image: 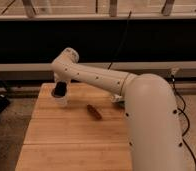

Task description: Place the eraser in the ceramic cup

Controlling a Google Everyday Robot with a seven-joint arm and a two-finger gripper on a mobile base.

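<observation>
At table's far left, jaws over ceramic cup, spread unclear, reddish-brown stick nearby

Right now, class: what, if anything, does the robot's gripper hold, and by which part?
Cannot be told: the gripper sits directly over the small white ceramic cup.

a slim reddish-brown stick lies on the wooden table.
</observation>
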